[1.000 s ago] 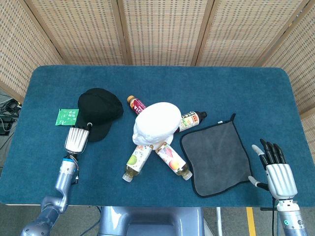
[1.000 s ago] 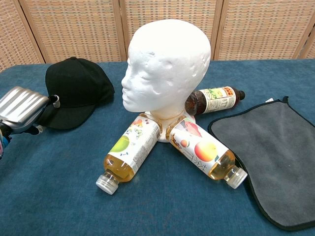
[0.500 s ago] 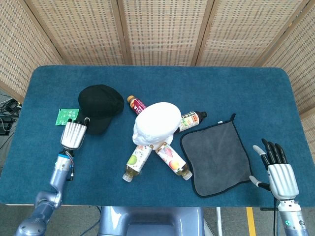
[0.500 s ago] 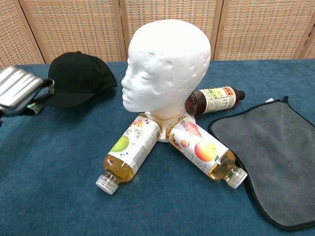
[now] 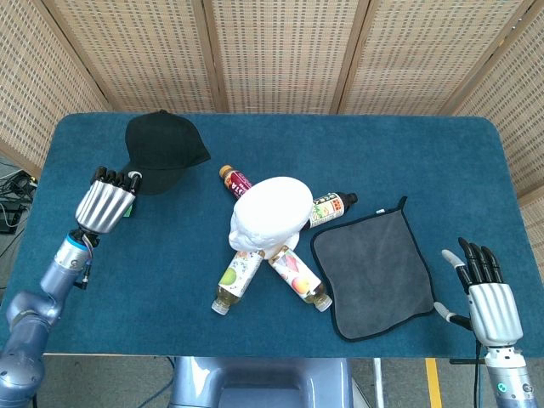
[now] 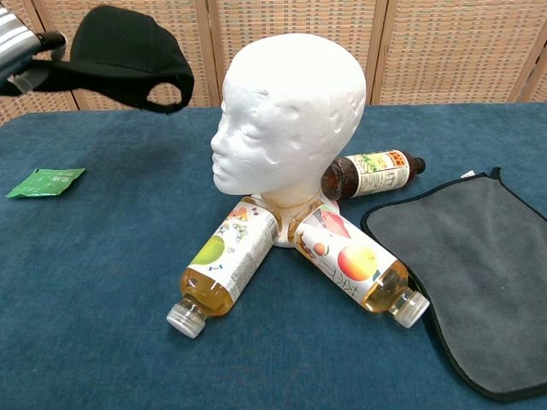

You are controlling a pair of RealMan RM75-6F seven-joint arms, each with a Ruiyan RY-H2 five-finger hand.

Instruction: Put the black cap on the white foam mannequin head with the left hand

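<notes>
White foam mannequin head (image 6: 291, 120) is standing bare at table centre, so placement is pending. Black fabric baseball cap (image 6: 128, 55) is hanging clear of the table, far left of the head, crown up, hollow underside showing (brim toward the hand). Left hand (image 5: 106, 201) is pinching its brim. Right hand (image 5: 484, 293) is resting near right, fingers spread, holding nothing.

Bottles (image 5: 240, 274) ring mannequin head (image 5: 270, 213); top unobstructed.

Woven wicker screens (image 5: 272, 51) stand behind blue table (image 5: 476, 170).
</notes>
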